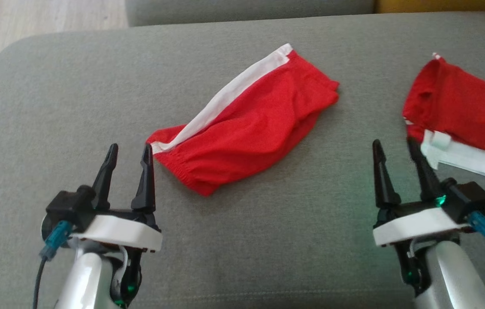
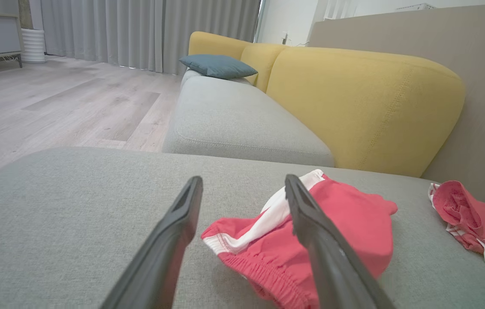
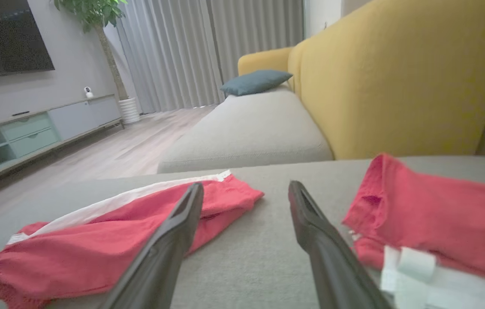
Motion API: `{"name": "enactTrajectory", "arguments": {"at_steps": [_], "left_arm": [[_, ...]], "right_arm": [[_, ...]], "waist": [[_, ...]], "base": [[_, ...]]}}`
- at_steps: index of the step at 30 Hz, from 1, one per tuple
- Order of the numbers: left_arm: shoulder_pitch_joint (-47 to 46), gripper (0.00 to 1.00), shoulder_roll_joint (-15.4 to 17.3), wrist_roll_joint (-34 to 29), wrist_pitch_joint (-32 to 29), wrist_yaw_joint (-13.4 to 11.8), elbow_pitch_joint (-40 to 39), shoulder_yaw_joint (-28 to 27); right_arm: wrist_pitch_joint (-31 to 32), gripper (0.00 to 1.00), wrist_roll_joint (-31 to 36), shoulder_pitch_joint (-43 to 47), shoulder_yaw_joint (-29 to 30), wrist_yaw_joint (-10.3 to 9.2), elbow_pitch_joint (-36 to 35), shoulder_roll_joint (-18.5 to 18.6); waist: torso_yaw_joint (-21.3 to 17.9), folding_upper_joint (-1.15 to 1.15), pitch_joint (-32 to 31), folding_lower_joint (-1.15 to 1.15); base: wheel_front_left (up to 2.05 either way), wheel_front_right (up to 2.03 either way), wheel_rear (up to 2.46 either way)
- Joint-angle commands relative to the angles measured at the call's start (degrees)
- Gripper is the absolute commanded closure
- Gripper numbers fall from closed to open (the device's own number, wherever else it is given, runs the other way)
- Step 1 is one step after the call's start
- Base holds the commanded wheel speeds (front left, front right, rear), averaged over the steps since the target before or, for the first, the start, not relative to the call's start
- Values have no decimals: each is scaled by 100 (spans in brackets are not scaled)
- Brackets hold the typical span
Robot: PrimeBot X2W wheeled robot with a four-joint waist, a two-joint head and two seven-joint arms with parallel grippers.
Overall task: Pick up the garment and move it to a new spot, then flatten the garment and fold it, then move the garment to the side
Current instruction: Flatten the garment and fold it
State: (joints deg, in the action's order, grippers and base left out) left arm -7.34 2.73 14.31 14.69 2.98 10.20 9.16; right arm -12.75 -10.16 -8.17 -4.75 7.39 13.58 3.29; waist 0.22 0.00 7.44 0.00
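Both left gripper (image 1: 130, 148) and right gripper (image 1: 393, 143) gape empty, red shorts (image 1: 246, 124) just beside the left, bare cushion (image 1: 289, 223) between them.

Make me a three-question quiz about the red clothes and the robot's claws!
1. Where do the red shorts lie?
A. on the grey cushion
B. on the wooden floor
C. on the blue pillow
2. How many red garments are on that cushion?
A. one
B. two
C. four
3. How is the left gripper?
A. shut on the shorts
B. open, holding nothing
C. shut on a pillow
Answers: 1 A, the shorts rest on the cushion. 2 B, the shorts plus a second red garment at the right. 3 B, its jaws stand apart beside the shorts.
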Motion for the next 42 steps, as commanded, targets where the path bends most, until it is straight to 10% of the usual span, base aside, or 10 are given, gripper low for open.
{"name": "enactTrajectory", "arguments": {"at_steps": [1,17,37,40,42], "left_arm": [[-244,0,16,40,30,-14,-187,-115],[-530,0,15,213,30,-48,-45,412],[-908,0,15,535,30,-207,-112,701],[-940,0,15,562,30,-231,-113,733],[-944,0,15,567,30,-244,-108,744]], "right_arm": [[73,0,-158,-208,-168,10,-127,-39],[1697,0,-3169,-1945,693,10,1856,-41],[2686,0,-2427,-4024,2019,10,4448,6],[2691,100,-2304,-4185,2101,10,4603,9],[2678,100,-2281,-4262,2104,10,4619,3]], "waist": [[114,0,76,0],[1252,0,803,0],[1922,0,1289,0],[1945,0,1317,0],[1943,0,1317,0]], "base": [[0,0,0],[0,0,0],[0,0,0],[0,0,0],[0,0,0]]}}
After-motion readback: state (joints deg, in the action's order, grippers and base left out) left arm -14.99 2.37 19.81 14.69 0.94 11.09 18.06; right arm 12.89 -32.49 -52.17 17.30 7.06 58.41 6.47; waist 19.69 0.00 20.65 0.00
